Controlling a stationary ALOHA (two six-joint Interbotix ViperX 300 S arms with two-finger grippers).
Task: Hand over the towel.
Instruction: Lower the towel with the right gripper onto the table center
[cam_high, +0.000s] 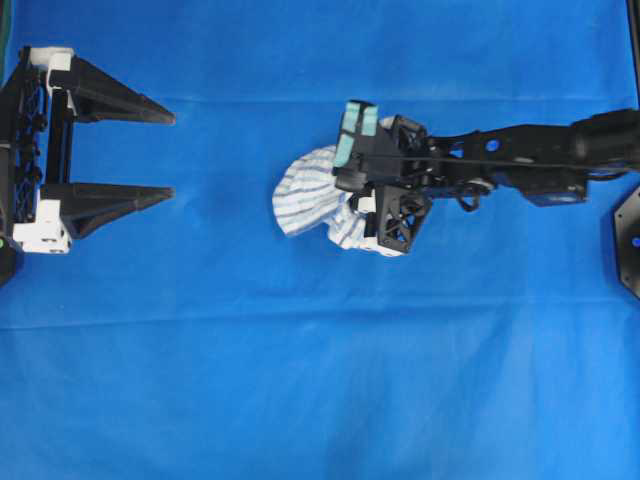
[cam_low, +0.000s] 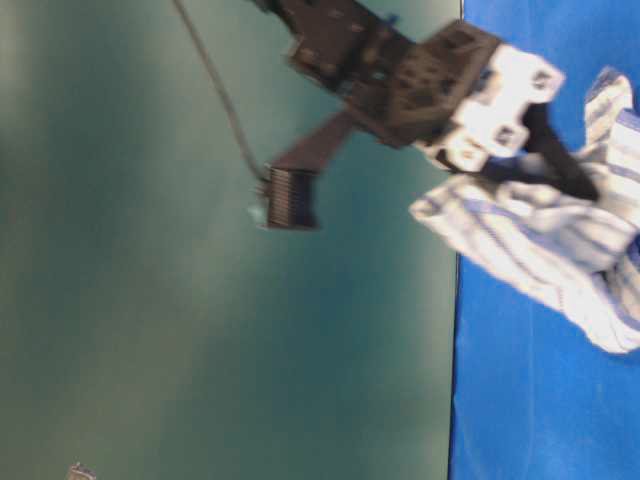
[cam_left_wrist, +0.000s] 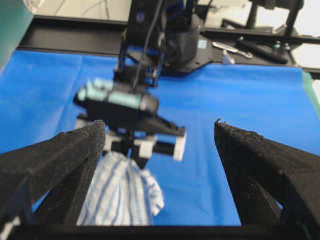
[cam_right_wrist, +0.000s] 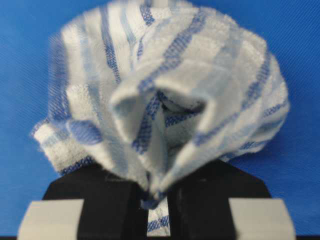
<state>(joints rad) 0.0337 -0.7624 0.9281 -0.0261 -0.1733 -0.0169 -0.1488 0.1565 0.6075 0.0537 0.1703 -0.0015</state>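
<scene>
Two black pincers are seen above a large plain blue cloth (cam_high: 300, 400) that covers the worktop. The small soft white towel with thin blue and grey stripes (cam_high: 312, 190) is pinched by the right gripper (cam_high: 345, 205), whose jaws are closed narrowly on a bunched fold of it. In the right wrist view the fabric (cam_right_wrist: 165, 95) is seen squeezed between the two black fingers (cam_right_wrist: 110, 200), with the rest of it billowing out in front of them in a crumpled mass. In the overhead view the towel is located near the middle of the worktop, slightly toward the far edge, and it protrudes from the right gripper toward the left side. In the table-level view the towel (cam_low: 540, 240) is shown drooping from the fingers over the blue cloth; whether its lowest folds touch the cloth cannot be told.

The left gripper (cam_high: 170, 155) is held at the left edge of the worktop with its jaws spread wide and nothing between them. It is pointed toward the towel and is well apart from it. In the left wrist view the towel (cam_left_wrist: 122, 192) is seen beyond the two spread fingers (cam_left_wrist: 260, 165), nearer the left one.
</scene>
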